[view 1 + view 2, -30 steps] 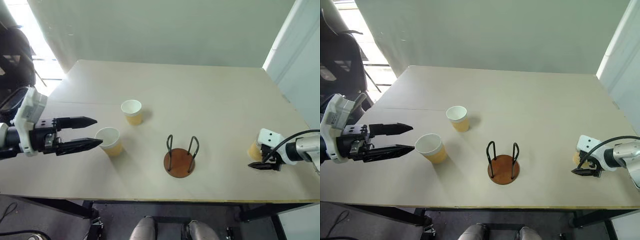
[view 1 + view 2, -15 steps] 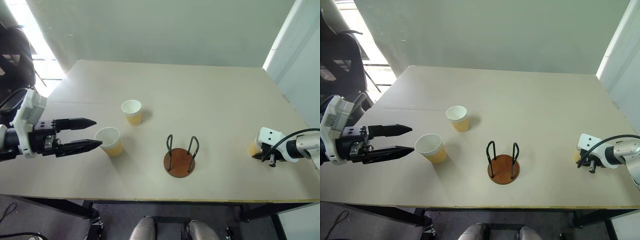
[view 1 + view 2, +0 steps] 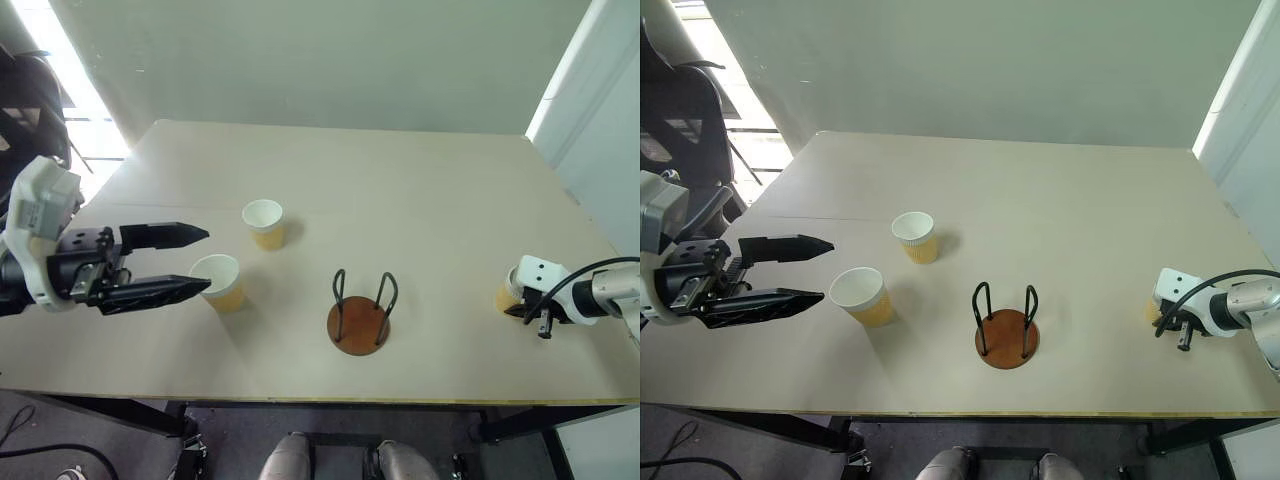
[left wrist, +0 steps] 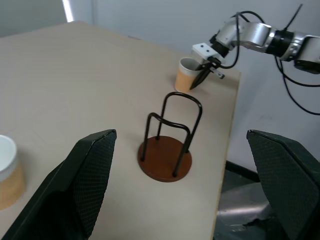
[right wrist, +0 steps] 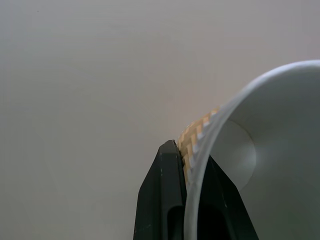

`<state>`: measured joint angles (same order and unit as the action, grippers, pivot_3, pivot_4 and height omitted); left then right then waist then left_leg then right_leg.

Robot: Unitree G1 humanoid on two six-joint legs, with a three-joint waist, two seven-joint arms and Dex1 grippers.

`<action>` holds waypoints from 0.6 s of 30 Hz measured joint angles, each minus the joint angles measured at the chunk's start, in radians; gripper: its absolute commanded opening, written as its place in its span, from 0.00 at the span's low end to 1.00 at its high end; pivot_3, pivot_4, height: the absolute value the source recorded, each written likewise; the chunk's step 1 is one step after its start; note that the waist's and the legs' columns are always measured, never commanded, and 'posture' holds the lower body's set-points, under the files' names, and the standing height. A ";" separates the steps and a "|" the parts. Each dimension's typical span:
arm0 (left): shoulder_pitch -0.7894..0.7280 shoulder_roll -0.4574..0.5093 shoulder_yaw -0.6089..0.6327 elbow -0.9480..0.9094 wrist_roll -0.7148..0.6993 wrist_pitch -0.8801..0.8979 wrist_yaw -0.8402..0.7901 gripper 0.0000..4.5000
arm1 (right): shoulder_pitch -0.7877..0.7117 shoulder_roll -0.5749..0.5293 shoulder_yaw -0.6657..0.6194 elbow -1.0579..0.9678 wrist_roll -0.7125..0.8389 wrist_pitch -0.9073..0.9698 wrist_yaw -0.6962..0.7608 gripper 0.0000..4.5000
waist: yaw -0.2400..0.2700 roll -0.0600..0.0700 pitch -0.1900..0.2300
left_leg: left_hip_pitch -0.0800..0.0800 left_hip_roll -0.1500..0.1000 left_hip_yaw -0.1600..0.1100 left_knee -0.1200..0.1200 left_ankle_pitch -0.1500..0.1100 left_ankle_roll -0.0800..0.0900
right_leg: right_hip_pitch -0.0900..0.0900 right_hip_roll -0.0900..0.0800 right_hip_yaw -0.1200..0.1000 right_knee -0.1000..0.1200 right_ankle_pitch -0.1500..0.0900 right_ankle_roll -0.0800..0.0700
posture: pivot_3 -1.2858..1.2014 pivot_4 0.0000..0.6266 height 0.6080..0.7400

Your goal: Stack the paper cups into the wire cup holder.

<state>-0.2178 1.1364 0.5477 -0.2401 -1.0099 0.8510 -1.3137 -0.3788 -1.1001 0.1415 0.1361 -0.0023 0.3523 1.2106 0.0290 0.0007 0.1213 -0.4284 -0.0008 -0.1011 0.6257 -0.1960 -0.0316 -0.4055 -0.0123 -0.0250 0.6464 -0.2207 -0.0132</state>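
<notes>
Three tan paper cups stand upright on the table. One paper cup is left of centre, and a second is nearer the front, just beyond the tips of my left gripper. That gripper is open, with nothing between its fingers. The third cup stands near the table's right edge, and my right gripper is shut on its wall, one finger outside and one inside the rim. The wire cup holder stands empty at the front centre, with a brown disc base and two dark wire loops.
The pale table ends close to the right of the held cup. A black chair stands off the table's left side. A white wall panel rises at the right.
My right gripper has shut on the wall of the right-hand cup. My left gripper has lifted a little and edged toward the front cup, staying open. The cups and holder have not moved.
</notes>
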 measured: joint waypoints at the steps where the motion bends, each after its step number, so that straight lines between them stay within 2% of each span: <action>1: -0.002 0.000 -0.014 0.000 0.001 -0.001 -0.006 1.00 | 0.000 0.000 0.000 -0.004 0.001 0.000 0.004 0.00 | 0.000 0.000 0.000 | 0.000 0.000 0.000 0.000 0.000 0.000 | 0.000 0.000 0.000 0.000 0.000 0.000 | 0.52 0.24 1.00; 7: -0.008 -0.046 -0.083 -0.033 0.045 -0.068 -0.004 1.00 | 0.017 -0.009 -0.033 -0.095 0.062 0.032 0.040 0.00 | -0.001 0.001 0.000 | -0.001 0.000 0.000 0.000 0.000 0.000 | 0.000 0.000 0.000 0.000 -0.002 -0.002 | 0.52 0.24 1.00; 13: 0.047 -0.107 -0.096 -0.037 0.123 -0.165 0.011 1.00 | 0.003 -0.041 -0.150 -0.245 0.193 0.126 0.072 0.00 | -0.002 0.001 0.001 | -0.001 0.000 0.001 0.000 0.000 0.000 | 0.000 0.000 0.000 -0.001 -0.005 -0.004 | 0.52 0.24 1.00; 18: 0.076 -0.144 -0.116 -0.037 0.164 -0.220 0.012 1.00 | -0.104 -0.039 -0.214 -0.379 0.352 0.234 0.093 0.00 | -0.004 0.001 0.001 | -0.001 0.000 0.001 0.000 0.001 0.001 | 0.000 0.001 0.000 0.000 -0.006 -0.003 | 0.52 0.24 1.00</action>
<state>-0.1418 0.9924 0.4320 -0.2774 -0.8459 0.6308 -1.3021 -0.4829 -1.1396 -0.0723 -0.2428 0.3502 0.5862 1.3036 0.0249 0.0019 0.1221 -0.4296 -0.0008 -0.1001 0.6258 -0.1953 -0.0305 -0.4056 -0.0116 -0.0248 0.6460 -0.2270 -0.0163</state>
